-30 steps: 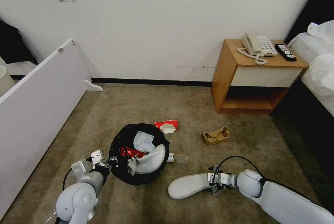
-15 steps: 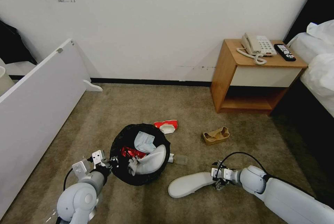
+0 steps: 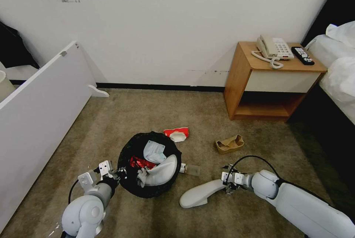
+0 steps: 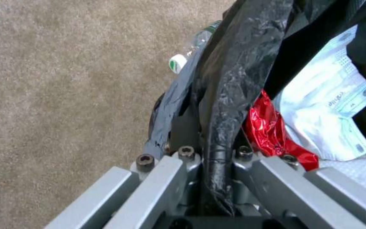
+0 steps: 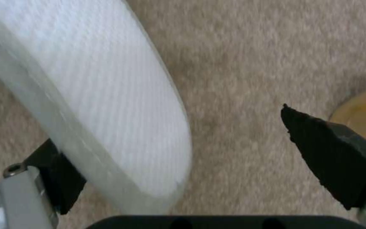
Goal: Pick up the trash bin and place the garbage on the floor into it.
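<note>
left gripper (image 4: 217, 159) pinching trash bin (image 3: 148, 190) rim (bag-lined) | right gripper (image 5: 183, 159) spread wide, one pad touching slipper (image 5: 106, 105) heel

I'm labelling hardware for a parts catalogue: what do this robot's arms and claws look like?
Both arms are smooth, rounded, glossy white shells with ball-like joints. The left claw has grey metal links with hex bolts and a black cable at the wrist. The right claw has black wedge-shaped pads on silver fingers, with a looping black cable.
</note>
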